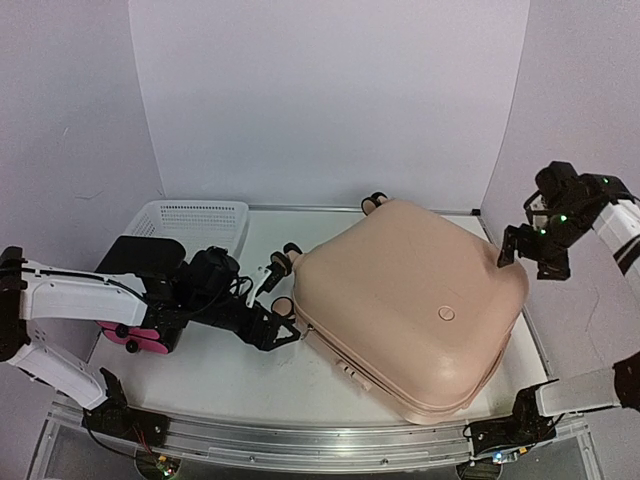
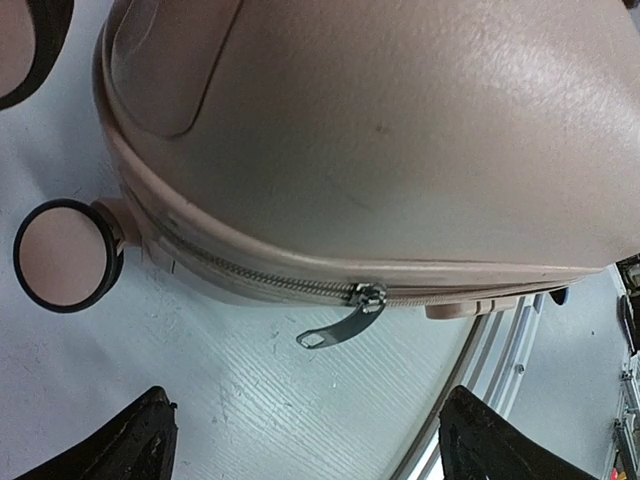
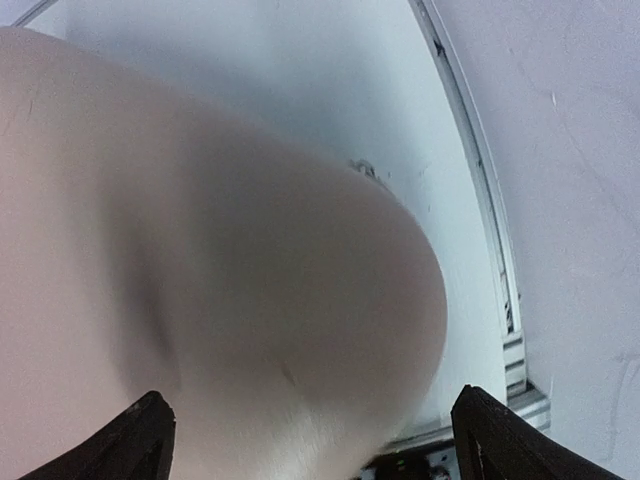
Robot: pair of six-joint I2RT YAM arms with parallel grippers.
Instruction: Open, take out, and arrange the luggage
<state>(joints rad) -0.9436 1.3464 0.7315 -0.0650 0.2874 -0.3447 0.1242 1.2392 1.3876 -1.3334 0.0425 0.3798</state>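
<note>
Left gripper point(image 2: 305, 415) wide, empty — zipper pull point(image 2: 345, 325) just ahead. Right gripper point(image 3: 310, 415) wide, empty — suitcase point(image 1: 410, 300) shell close ahead.

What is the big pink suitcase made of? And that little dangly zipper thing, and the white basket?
The suitcase looks like hard plastic: it has a smooth, stiff, faintly grainy matte shell with molded curves. The zipper pull seems to be metal, since it is thin, grey and shiny. The white basket is probably plastic, judging by its stiff lattice walls.
</note>
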